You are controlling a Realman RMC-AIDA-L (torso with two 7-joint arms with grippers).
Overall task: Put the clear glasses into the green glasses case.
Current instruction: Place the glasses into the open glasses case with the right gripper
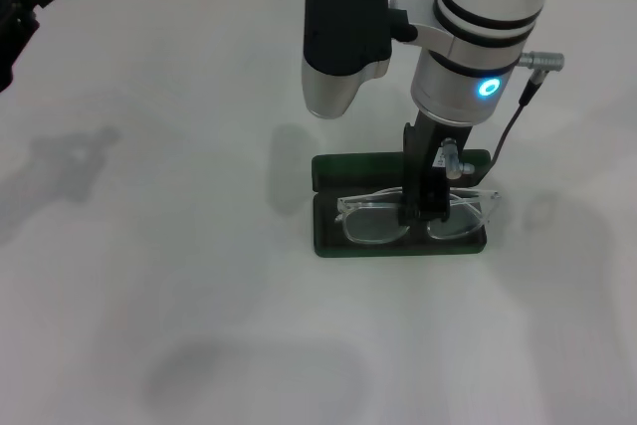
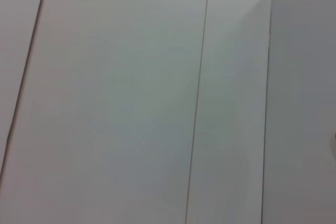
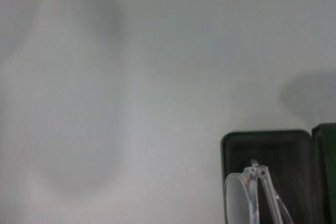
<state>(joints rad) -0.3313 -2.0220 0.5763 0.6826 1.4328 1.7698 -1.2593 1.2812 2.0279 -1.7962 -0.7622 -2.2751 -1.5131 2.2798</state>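
The green glasses case (image 1: 326,234) lies open on the white table right of centre, its lid flat behind the tray. The clear glasses (image 1: 370,222) sit level across the tray, lenses toward the front. My right gripper (image 1: 421,214) comes straight down from above and is shut on the clear glasses at the bridge. The right wrist view shows one lens end of the glasses (image 3: 240,198) over the case's dark lining (image 3: 273,153). My left gripper (image 1: 22,5) is parked at the far left back corner, well away from the case.
The white table (image 1: 179,276) surrounds the case on all sides, with only soft shadows on it. A wall edge runs along the back. The left wrist view shows only pale flat panels (image 2: 115,103).
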